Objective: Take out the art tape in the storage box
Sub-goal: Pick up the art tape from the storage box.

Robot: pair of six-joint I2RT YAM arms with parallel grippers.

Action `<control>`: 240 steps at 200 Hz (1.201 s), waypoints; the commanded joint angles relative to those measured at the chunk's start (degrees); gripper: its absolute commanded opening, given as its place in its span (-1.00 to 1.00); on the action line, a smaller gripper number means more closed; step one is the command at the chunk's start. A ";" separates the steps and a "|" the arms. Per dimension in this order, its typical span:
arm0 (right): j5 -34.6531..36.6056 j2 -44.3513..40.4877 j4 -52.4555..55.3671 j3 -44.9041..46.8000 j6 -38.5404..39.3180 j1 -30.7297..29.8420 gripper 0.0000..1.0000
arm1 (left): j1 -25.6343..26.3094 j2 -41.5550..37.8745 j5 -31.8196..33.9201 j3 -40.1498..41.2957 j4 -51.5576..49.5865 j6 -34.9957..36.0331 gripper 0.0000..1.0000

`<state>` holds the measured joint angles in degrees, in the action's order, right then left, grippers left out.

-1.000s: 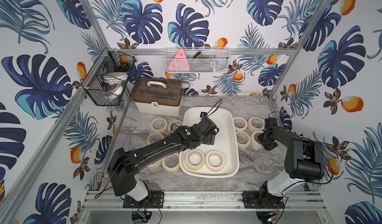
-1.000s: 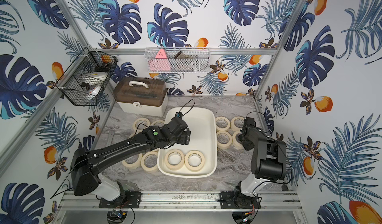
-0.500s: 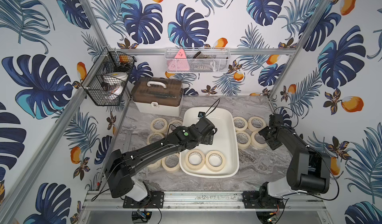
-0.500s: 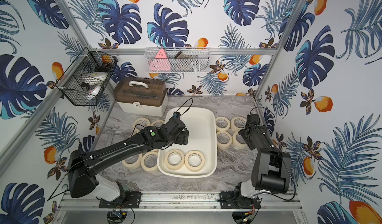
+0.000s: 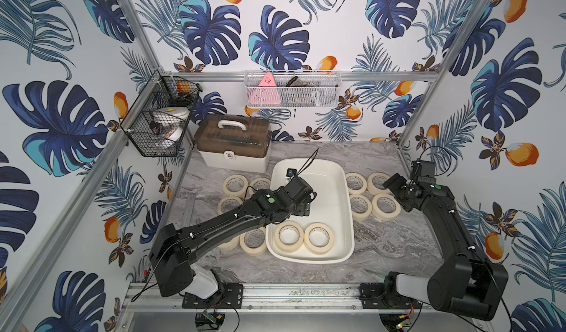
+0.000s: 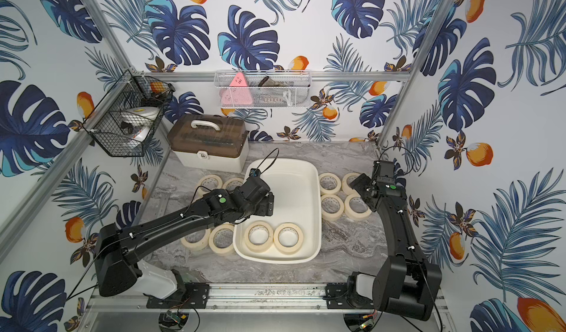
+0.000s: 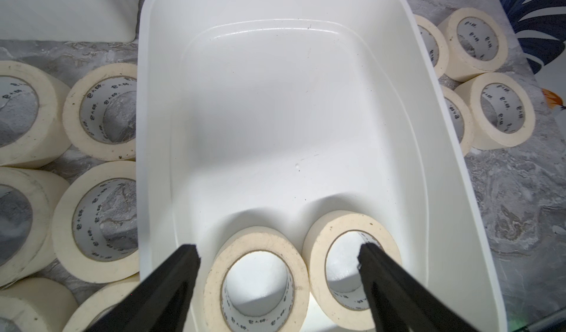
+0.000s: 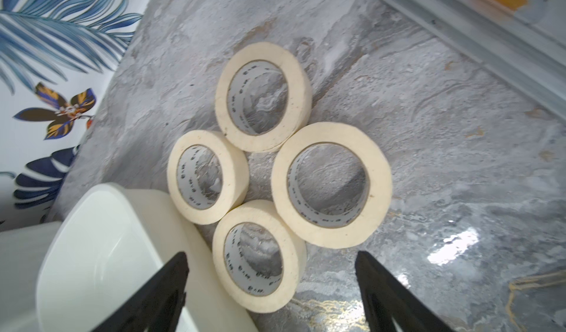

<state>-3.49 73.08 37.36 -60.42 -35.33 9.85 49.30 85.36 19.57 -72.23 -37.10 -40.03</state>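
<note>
The storage box [image 5: 324, 192] [image 6: 297, 199] stands mid-table, an off-white tub. Two rolls of art tape [image 5: 277, 237] [image 5: 330, 238] lie flat side by side at its near end; the rest of its floor is bare. My left gripper [image 5: 301, 208] [image 6: 266, 206] hangs over the box just behind them. In the left wrist view it [image 7: 278, 251] is open, its fingers either side of the left roll [image 7: 257, 238], with the other roll [image 7: 318, 247] under the right finger. My right gripper [image 5: 393, 183] [image 8: 271, 256] is open and empty above the rolls on the table to the right.
Several tape rolls [image 8: 330, 133] lie on the marble table right of the box, several more [image 5: 225, 186] [image 7: 70, 113] left of it. A white case with a brown lid [image 5: 234, 143] stands behind. A black wire basket [image 5: 159, 122] and a white one [image 5: 292, 93] hang on the walls.
The right gripper has opened, left a roll on the table among those at the right, and drawn up and back from it. The left arm has hardly moved.
</note>
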 commanded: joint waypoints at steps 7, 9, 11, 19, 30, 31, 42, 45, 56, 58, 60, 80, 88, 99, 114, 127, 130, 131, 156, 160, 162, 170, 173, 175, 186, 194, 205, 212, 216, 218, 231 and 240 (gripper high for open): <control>-8.49 -0.51 3.58 -1.19 0.87 -1.91 0.76 | -1.37 0.48 -1.74 3.59 0.82 -4.53 0.79; -8.80 -0.55 3.59 -1.14 0.81 -2.17 0.77 | -1.46 0.57 -1.91 3.80 0.85 -4.77 0.79; -9.03 -0.57 3.57 -1.18 0.80 -2.48 0.77 | -1.57 0.63 -2.02 4.14 0.95 -5.05 0.79; -9.51 -0.66 3.55 -1.34 0.75 -3.85 0.77 | -1.86 1.01 -2.40 5.22 1.18 -6.06 0.79; -9.48 -0.80 3.26 -1.45 0.71 -5.95 0.78 | -2.17 1.54 -2.51 6.51 1.10 -7.77 0.79; -9.46 -0.82 3.25 -1.49 0.75 -6.14 0.78 | -2.27 1.55 -2.47 6.58 1.04 -7.86 0.79; -8.86 -0.64 3.48 -2.10 0.60 -8.15 0.78 | -2.75 2.06 -2.48 7.42 0.24 -10.01 0.80; -8.48 -0.59 3.62 -2.31 0.47 -8.68 0.78 | -2.80 2.16 -2.33 7.63 0.02 -10.59 0.80; -8.26 -0.23 3.90 -2.77 0.00 -10.16 0.78 | -2.89 2.43 -1.98 8.40 -0.51 -12.49 0.80; -8.26 -0.18 3.87 -2.84 -0.09 -10.43 0.78 | -2.87 2.44 -2.03 8.59 -0.34 -12.61 0.80; -8.22 -0.14 3.86 -2.85 -0.13 -10.70 0.78 | -2.86 2.40 -2.22 8.83 -0.18 -12.72 0.79; -8.11 0.51 3.55 -3.19 -0.77 -12.27 0.78 | -2.93 2.52 -3.18 10.22 0.85 -12.42 0.75; -8.12 0.65 3.37 -3.24 -0.75 -12.71 0.78 | -2.94 2.85 -3.53 10.33 0.97 -11.38 0.70; -8.31 1.05 3.50 -3.51 -0.52 -13.21 0.78 | -2.91 3.70 -4.40 10.06 0.84 -8.46 0.66; -8.64 1.44 3.66 -3.58 -0.04 -13.51 0.78 | -2.90 5.56 -5.46 9.36 -0.56 -3.85 0.62; -8.65 1.64 3.85 -3.69 0.50 -13.71 0.79 | -2.97 6.77 -6.68 9.49 -0.98 0.34 0.59; -8.71 1.63 3.90 -3.63 0.59 -13.69 0.79 | -3.03 6.97 -6.73 9.55 -1.14 1.04 0.58; -8.72 1.63 3.92 -3.64 0.60 -13.70 0.79 | -3.09 7.12 -6.74 9.51 -1.23 1.25 0.58; -8.81 1.89 3.83 -3.57 1.26 -13.77 0.79 | -3.61 9.95 -6.66 8.69 -3.25 5.67 0.50; -8.82 1.94 3.85 -3.69 1.36 -13.80 0.79 | -3.69 10.43 -6.58 8.51 -3.47 6.18 0.49; -8.91 1.95 3.86 -3.70 1.39 -13.80 0.79 | -3.68 10.66 -6.57 8.48 -3.56 6.36 0.48; -9.06 2.08 3.84 -3.82 1.55 -13.80 0.79 | -3.93 11.57 -6.48 8.08 -3.98 7.09 0.44; -9.00 2.15 3.85 -3.85 1.61 -13.76 0.80 | -3.90 11.91 -6.44 7.96 -4.10 7.42 0.43; -9.00 2.15 3.81 -3.94 1.66 -13.79 0.80 | -3.89 12.06 -6.47 7.84 -4.11 7.55 0.42; -9.08 2.33 3.95 -4.17 1.91 -13.80 0.80 | -4.01 13.01 -6.79 7.73 -3.71 8.49 0.35; -9.14 2.51 4.06 -4.19 2.10 -13.79 0.80 | -3.96 13.42 -7.17 7.84 -3.15 9.10 0.31; -9.17 2.67 4.20 -4.22 2.35 -13.80 0.80 | -4.03 13.92 -7.80 8.11 -2.49 9.91 0.27; -9.08 2.77 4.20 -4.18 2.45 -13.80 0.80 | -3.99 14.17 -8.23 8.18 -2.15 10.38 0.23; -9.01 2.78 4.26 -4.18 2.51 -13.85 0.80 | -4.03 14.21 -8.42 8.36 -1.89 10.62 0.21; -9.00 2.82 4.29 -4.22 2.54 -13.81 0.80 | -3.97 14.22 -8.52 8.42 -1.78 10.77 0.19; -8.99 2.94 4.46 -4.20 2.80 -13.82 0.81 | -4.02 14.17 -9.17 8.75 -1.21 11.86 0.13; -8.99 2.96 4.47 -4.25 2.98 -13.86 0.81 | -4.03 14.09 -9.89 8.79 -1.29 12.77 0.13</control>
<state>-12.51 75.90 40.80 -64.20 -33.63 -3.90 45.58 98.41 11.35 -64.40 -37.06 -31.16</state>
